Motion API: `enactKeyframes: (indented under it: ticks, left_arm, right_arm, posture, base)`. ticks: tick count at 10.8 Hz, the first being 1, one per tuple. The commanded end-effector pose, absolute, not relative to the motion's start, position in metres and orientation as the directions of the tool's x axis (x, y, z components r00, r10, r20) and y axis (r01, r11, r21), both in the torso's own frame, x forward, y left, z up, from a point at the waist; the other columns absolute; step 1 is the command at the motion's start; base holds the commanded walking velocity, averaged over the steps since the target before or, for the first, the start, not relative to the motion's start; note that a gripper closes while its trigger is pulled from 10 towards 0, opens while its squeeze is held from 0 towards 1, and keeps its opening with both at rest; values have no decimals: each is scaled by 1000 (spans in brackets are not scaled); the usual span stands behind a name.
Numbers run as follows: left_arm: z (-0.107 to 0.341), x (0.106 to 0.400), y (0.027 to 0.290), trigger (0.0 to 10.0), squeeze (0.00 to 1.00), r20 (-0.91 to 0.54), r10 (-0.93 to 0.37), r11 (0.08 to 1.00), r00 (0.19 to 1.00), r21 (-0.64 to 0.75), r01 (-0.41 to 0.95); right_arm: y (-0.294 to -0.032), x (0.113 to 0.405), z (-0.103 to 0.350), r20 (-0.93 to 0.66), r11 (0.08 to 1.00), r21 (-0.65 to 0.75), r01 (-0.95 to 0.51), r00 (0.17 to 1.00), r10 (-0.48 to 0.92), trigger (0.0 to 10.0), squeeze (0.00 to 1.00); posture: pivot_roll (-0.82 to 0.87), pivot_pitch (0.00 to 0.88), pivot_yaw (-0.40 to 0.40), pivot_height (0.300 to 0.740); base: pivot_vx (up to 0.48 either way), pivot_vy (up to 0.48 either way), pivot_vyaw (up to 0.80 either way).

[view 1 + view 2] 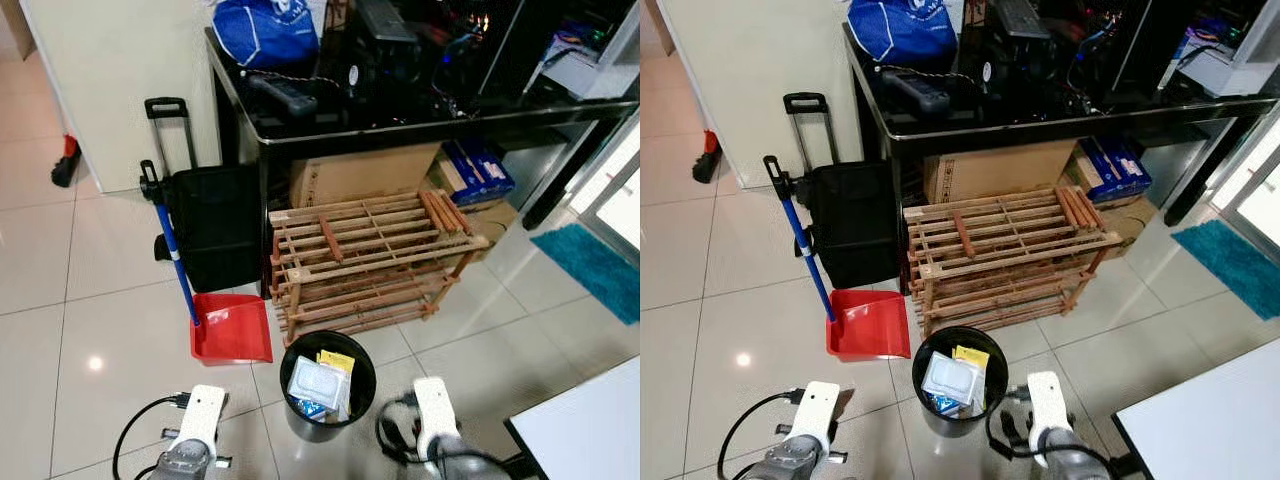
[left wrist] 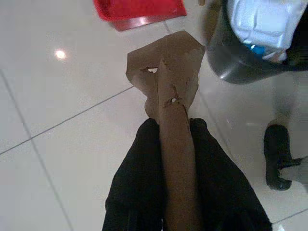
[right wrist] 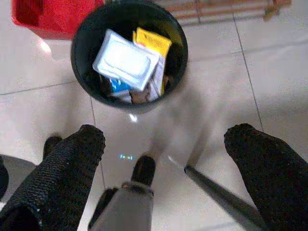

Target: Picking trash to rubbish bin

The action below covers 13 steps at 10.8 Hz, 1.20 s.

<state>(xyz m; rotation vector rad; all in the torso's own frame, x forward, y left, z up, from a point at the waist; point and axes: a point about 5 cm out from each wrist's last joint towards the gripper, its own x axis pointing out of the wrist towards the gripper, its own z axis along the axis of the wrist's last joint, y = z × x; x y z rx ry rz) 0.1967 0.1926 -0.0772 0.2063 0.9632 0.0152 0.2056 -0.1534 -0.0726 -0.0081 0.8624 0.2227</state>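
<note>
One cardboard scrap (image 2: 166,82) in left pincer (image 2: 175,144)

Your robot's body: two silver arms, white wrist housings, black fingers.
You see looped black cables at the left arm (image 1: 190,440) and right arm (image 1: 435,425); the right gripper (image 3: 163,159) fingers (image 3: 62,168) have a textured, knobbly black surface.

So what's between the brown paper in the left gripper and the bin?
Only bare white floor tile separates the brown paper from the black bin, per the left wrist view.
</note>
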Motion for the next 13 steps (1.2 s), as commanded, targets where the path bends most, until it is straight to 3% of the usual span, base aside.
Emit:
enactKeyframes:
  ticks: [1, 7, 9, 13]
  left_arm:
    - [-72, 207, 185, 10000, 0, -794, 58, 981, 605, 156, 111]
    - [-47, 246, 152, 10000, 0, -687, -162, 939, 708, 113, 325]
    - [-46, 250, 151, 10000, 0, -693, -144, 942, 706, 121, 312]
    - [-67, 218, 168, 10000, 0, -766, -58, 957, 640, 141, 255]
  right_arm:
    - [-150, 217, -65, -718, 969, 80, -234, 661, 219, 10000, 0]
    - [-119, 225, -50, -581, 899, 150, -411, 699, 417, 10000, 0]
    - [-113, 229, -47, -571, 898, 155, -411, 705, 421, 10000, 0]
    - [-142, 211, -67, -707, 958, 99, -269, 659, 258, 10000, 0]
  posture:
    - [-15, 83, -114, 740]
    - [-84, 233, -131, 740]
    - [-73, 210, -120, 740]
    - [-24, 86, -94, 740]
  base:
    - [0, 0, 0]
    - [0, 0, 0]
    - [0, 0, 0]
    - [311, 0, -200]
